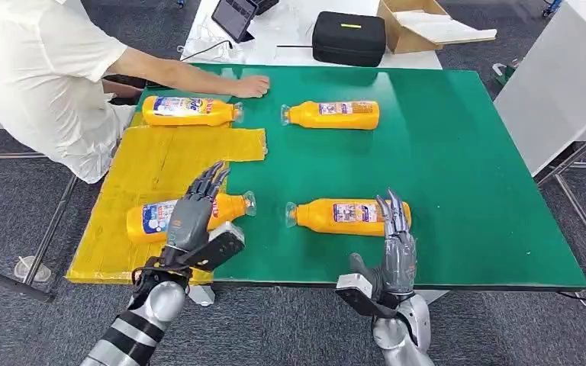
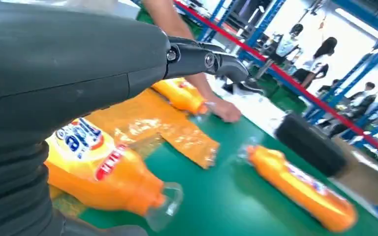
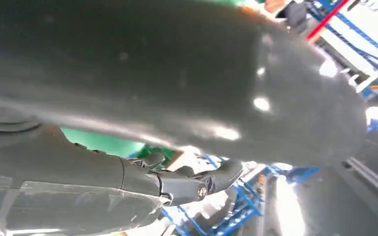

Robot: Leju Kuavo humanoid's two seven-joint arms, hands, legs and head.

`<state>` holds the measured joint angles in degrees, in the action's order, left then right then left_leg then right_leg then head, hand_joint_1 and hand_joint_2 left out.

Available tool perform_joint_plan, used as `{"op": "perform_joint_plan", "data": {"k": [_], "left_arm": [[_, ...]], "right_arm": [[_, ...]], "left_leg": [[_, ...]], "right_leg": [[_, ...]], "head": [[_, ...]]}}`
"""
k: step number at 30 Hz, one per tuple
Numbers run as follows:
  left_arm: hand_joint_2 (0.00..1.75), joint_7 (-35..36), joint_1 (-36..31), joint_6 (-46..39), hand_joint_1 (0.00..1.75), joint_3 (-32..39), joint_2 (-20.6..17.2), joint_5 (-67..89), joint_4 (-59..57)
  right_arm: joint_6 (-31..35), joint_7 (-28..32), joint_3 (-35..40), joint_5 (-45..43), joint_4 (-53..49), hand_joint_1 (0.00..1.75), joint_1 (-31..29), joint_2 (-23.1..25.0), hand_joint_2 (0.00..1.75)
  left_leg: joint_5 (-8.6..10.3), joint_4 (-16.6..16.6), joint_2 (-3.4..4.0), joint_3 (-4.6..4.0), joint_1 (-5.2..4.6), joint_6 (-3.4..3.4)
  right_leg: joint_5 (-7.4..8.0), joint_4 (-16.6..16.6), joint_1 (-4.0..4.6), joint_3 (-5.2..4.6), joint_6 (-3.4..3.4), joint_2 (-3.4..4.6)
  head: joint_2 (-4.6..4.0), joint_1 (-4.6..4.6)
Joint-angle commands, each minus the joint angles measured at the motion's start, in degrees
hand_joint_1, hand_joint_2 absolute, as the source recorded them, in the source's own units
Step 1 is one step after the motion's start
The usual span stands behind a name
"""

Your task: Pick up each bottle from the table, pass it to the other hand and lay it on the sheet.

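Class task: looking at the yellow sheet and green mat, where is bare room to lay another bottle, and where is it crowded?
Free: the sheet between the far-left bottle and near-left bottle; the green mat right of the two right bottles. Crowded: the near edge, with the left hand and right hand, and the far-left corner by the person's hand.

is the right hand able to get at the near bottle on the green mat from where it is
Probably yes. The right hand is at the table edge, its fingers spread well above the near bottle, which lies alone on the bare green mat.
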<state>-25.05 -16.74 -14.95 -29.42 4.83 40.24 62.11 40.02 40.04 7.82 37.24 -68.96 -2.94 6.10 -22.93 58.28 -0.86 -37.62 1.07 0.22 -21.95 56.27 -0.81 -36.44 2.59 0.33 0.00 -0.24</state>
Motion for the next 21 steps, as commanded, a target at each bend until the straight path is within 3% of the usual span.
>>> {"op": "perform_joint_plan", "data": {"k": [1, 3, 4, 10, 21], "left_arm": [[1.75, -0.3, -0.2, 1.2, 0.00, -4.1, -1.3, -3.0, 3.3], [1.75, -0.6, -0.1, 1.5, 0.00, -4.2, -1.1, -3.7, 3.6], [1.75, 5.0, -1.0, 10.0, 0.00, -0.9, 4.1, -25.8, 4.0], [1.75, 5.8, -2.0, 6.2, 0.00, -3.5, 7.5, -31.5, -2.9], [1.75, 6.5, -2.4, 2.3, 0.00, -6.8, 8.2, -33.5, -3.5]], "right_arm": [[0.0, 0.0, 0.5, 1.0, 6.6, 0.00, -2.4, -1.7, 0.00], [0.0, 0.0, 0.6, 0.9, 6.8, 0.00, -2.5, -1.8, 0.00], [-1.3, -15.9, 6.3, 18.6, 29.9, 0.00, -16.8, -10.6, 0.00], [-0.2, -20.5, 6.8, 27.2, 35.8, 0.00, -24.4, -12.7, 0.00], [-3.8, -27.4, 12.7, 34.1, 42.0, 0.00, -29.1, -13.7, 0.00]], "left_leg": [[-0.10, 0.0, 0.15, 0.27, 0.00, 0.03], [-0.13, 0.0, 0.19, 0.36, -0.01, 0.04], [-0.11, 0.0, 0.10, 0.35, -0.01, 0.03], [0.08, 0.0, 0.11, 0.20, -0.12, 0.22], [0.06, 0.0, 0.14, 0.28, -0.24, 0.22]], "right_leg": [[-0.06, 0.0, 0.03, 0.26, -0.09, 0.09], [-0.10, 0.0, 0.03, 0.34, -0.12, 0.10], [-0.10, 0.0, 0.04, 0.30, -0.12, -0.01], [0.05, 0.0, -0.15, 0.20, 0.02, -0.03], [0.04, 0.0, -0.17, 0.23, 0.04, 0.01]], "head": [[0.00, 0.00], [0.00, 0.00], [0.00, 0.00], [0.00, -0.02], [0.00, -0.02]]}}
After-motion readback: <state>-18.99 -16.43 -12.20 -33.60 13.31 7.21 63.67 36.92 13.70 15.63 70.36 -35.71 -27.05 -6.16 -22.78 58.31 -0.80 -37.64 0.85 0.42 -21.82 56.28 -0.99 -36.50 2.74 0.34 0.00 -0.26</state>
